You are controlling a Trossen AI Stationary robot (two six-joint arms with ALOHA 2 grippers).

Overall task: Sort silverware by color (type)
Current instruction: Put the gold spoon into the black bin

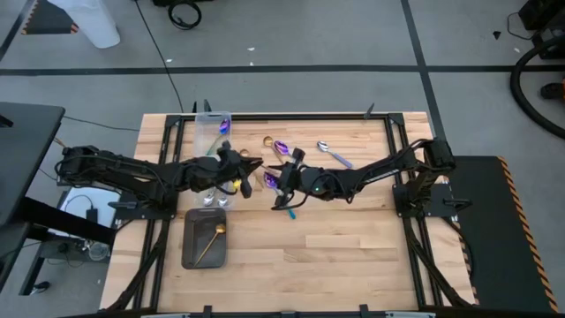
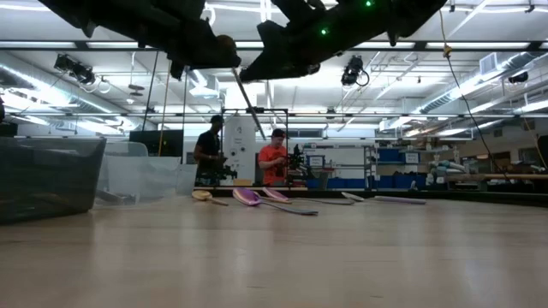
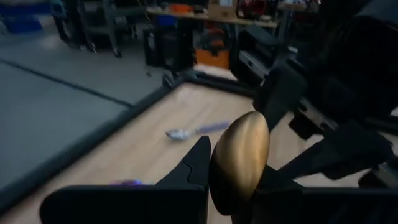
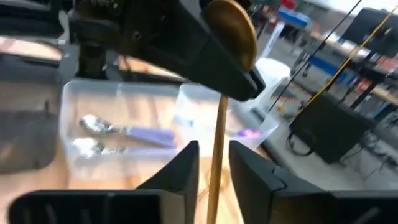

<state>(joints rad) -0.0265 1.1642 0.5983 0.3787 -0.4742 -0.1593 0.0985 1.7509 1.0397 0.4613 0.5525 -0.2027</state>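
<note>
Nearest the table's (image 1: 353, 256) front edge, a dark grey tray (image 1: 192, 252) holds one gold spoon (image 1: 212, 240). Mid-table the two arms meet above the surface. The left end effector (image 1: 247, 166) is clenched on the bowl end of a second gold spoon (image 3: 239, 158). Its handle hangs down between the prongs of the right end effector (image 4: 214, 149); that one is not clamped on it. Beyond them, iridescent purple spoons (image 1: 281, 146) and a silver spoon (image 1: 331, 155) lie loose on the wood. At the far edge, a clear bin (image 1: 213, 132) holds two spoons (image 4: 121, 134) side by side and a purple one.
</note>
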